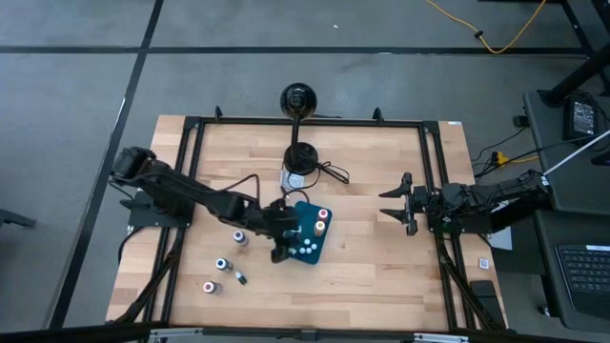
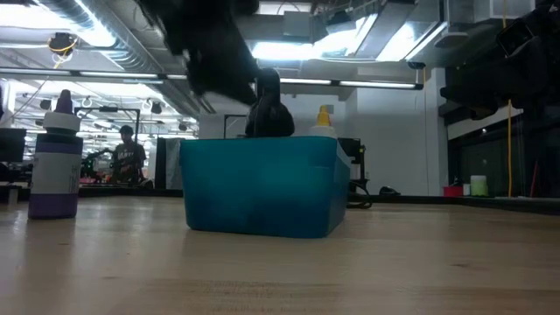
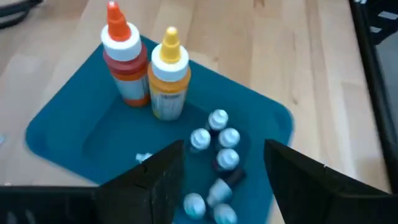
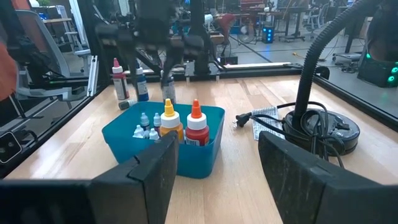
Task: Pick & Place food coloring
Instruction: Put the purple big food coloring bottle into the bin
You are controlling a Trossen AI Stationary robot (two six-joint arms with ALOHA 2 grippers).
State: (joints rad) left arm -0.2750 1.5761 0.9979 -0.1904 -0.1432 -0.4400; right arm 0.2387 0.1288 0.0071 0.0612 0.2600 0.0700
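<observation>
With the left gripper (image 3: 221, 180) spread over the teal plastic tray (image 1: 318, 250), the small white-capped food coloring bottles (image 3: 214, 140) could easily get knocked over if it's lifted carelessly toward 9 o'clock.

Inside the teal tray (image 1: 315, 250), two tall upright bottles (image 3: 146, 71) crowd one end and small food coloring bottles (image 3: 217, 134) cluster at the other. Between them lies bare tray floor. The left gripper (image 1: 278, 240) hangs over the tray's near edge, while the wood tabletop (image 1: 372, 272) toward the right gripper (image 1: 398, 203) stands bare.

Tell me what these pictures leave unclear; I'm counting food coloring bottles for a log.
- Low view: the teal tray wall hides the bottles inside.
- Left wrist view: the left gripper covers part of the small-bottle cluster.
- High view: loose bottles on the table are too small to read their labels.
</observation>
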